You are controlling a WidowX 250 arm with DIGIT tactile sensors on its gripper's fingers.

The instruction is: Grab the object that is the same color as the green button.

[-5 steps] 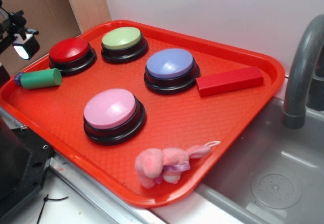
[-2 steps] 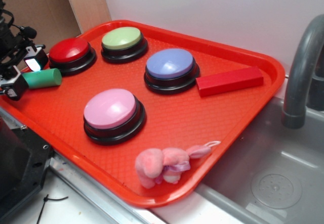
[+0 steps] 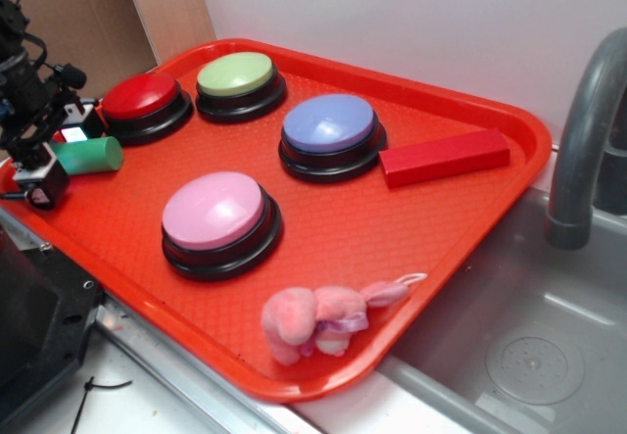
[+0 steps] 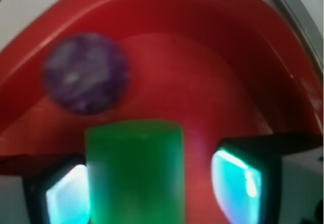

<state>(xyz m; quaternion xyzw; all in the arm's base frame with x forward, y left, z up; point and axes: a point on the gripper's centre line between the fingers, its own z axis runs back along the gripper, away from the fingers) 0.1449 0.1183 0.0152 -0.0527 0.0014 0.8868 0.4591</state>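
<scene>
The object, a green cylinder (image 3: 93, 154), lies on the red tray (image 3: 529, 130) near its left rim, in front of the red button. My gripper (image 3: 63, 150) is down over its left end, which it hides in the exterior view. In the wrist view the cylinder (image 4: 134, 173) stands between the fingers of my gripper (image 4: 152, 188). The left pad (image 4: 66, 196) is against it and the right pad (image 4: 235, 181) is a gap away, so the gripper is open. A purple round tip (image 4: 86, 72) shows just past its far end. The green button (image 3: 235, 73) sits at the tray's back.
Red button (image 3: 140, 96), blue button (image 3: 328, 123) and pink button (image 3: 213, 211) stand on the tray. A red block (image 3: 446, 157) lies right of the blue one. A pink plush toy (image 3: 318, 318) is at the front rim. A sink (image 3: 529, 356) and faucet (image 3: 583, 140) are at right.
My gripper has come down from the upper left onto the cylinder's left end and now straddles it. The cylinder has barely moved.
</scene>
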